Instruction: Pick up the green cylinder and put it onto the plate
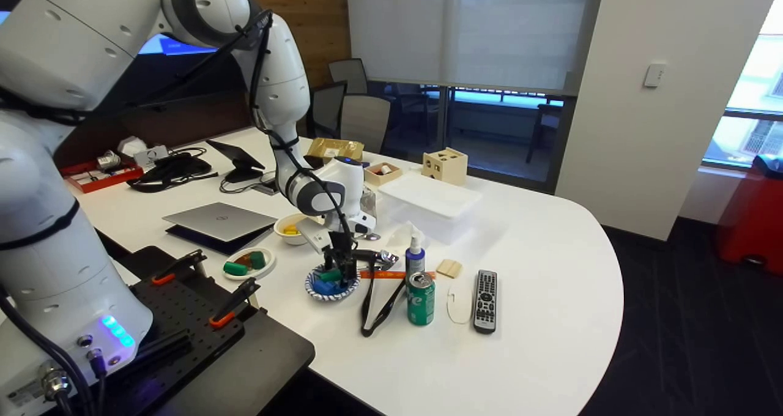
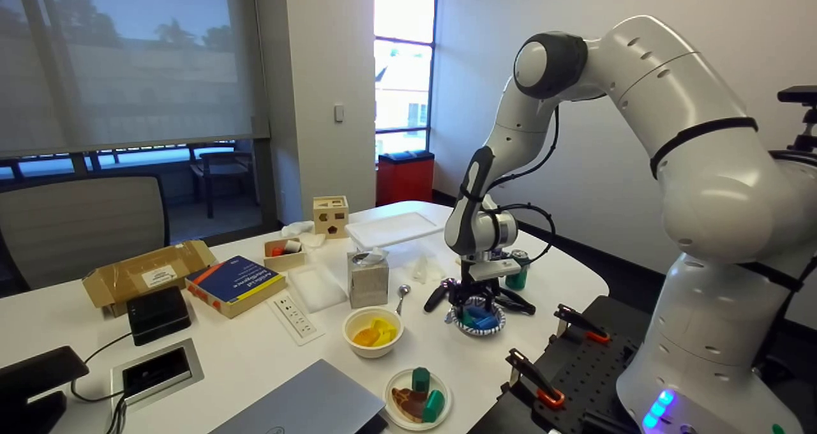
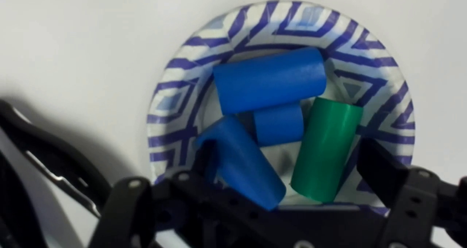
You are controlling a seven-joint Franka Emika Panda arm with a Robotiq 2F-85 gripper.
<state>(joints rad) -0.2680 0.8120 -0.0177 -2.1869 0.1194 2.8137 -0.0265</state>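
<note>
The green cylinder (image 3: 328,149) lies on its side in the blue patterned dish (image 3: 175,65) with several blue blocks (image 3: 270,80). In the wrist view my gripper (image 3: 293,160) is open, its fingers low over the dish. The right finger is a little right of the green cylinder; the left finger overlaps a blue block, and I cannot tell if they touch. The gripper is over the dish in both exterior views (image 1: 339,269) (image 2: 473,300). The shallow pale yellowish plate (image 2: 412,425) stands near the laptop, bearing two other green pieces and a brown one; it also shows here (image 1: 263,273).
A black-handled tool (image 1: 386,312), a green can (image 1: 421,300) and a spray bottle (image 1: 415,254) stand close beside the patterned dish. A pale bowl (image 2: 373,350) with yellow pieces is near the plate. A laptop (image 2: 306,402) lies beside the plate. A remote (image 1: 486,300) lies farther off.
</note>
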